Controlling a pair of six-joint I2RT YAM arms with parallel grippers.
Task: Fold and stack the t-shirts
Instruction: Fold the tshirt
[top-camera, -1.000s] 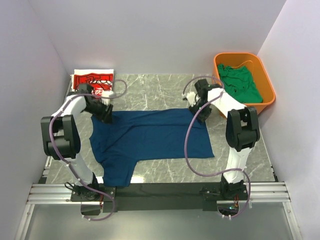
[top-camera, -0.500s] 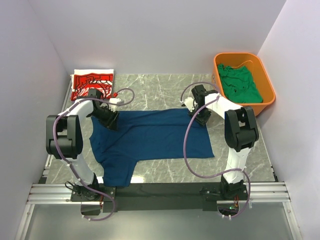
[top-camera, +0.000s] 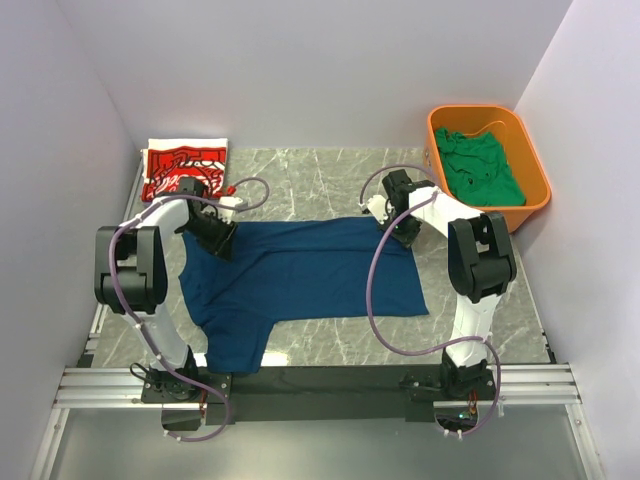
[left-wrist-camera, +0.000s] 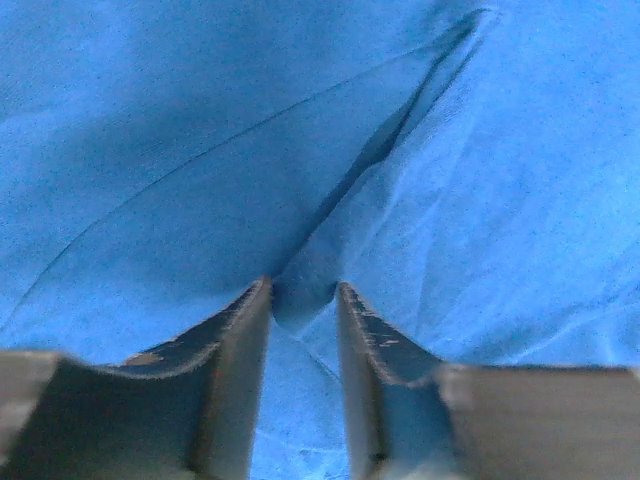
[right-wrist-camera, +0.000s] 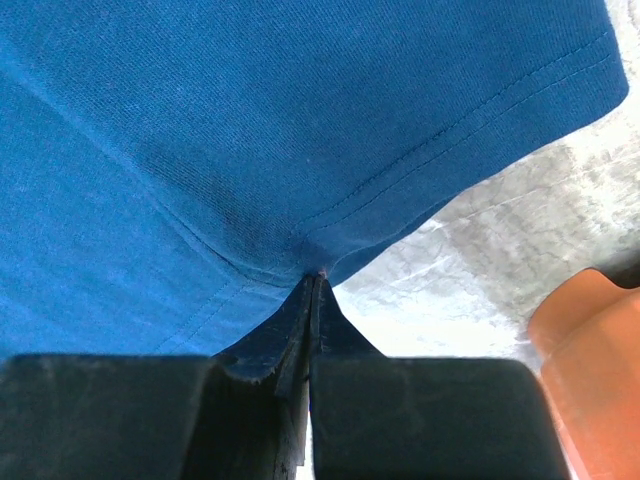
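Observation:
The navy blue t-shirt (top-camera: 300, 275) lies spread flat on the marble table, plain side up, with one sleeve reaching toward the near edge. My left gripper (top-camera: 222, 243) is at its far left corner. In the left wrist view (left-wrist-camera: 303, 290) the jaws stand narrowly apart with a pinch of the blue cloth (left-wrist-camera: 200, 150) between the tips. My right gripper (top-camera: 400, 238) is at the far right corner, shut on the shirt's hem (right-wrist-camera: 315, 275). The folded red t-shirt (top-camera: 180, 168) lies at the far left. The green t-shirt (top-camera: 480, 168) lies crumpled in the tub.
The orange plastic tub (top-camera: 536, 170) stands at the far right, and its corner shows in the right wrist view (right-wrist-camera: 590, 340). Walls close in the table on the left, back and right. A metal rail (top-camera: 320, 385) runs along the near edge.
Both grippers have moved inward and down onto the far corners of the navy shirt. Over the last half second they have hardly moved.

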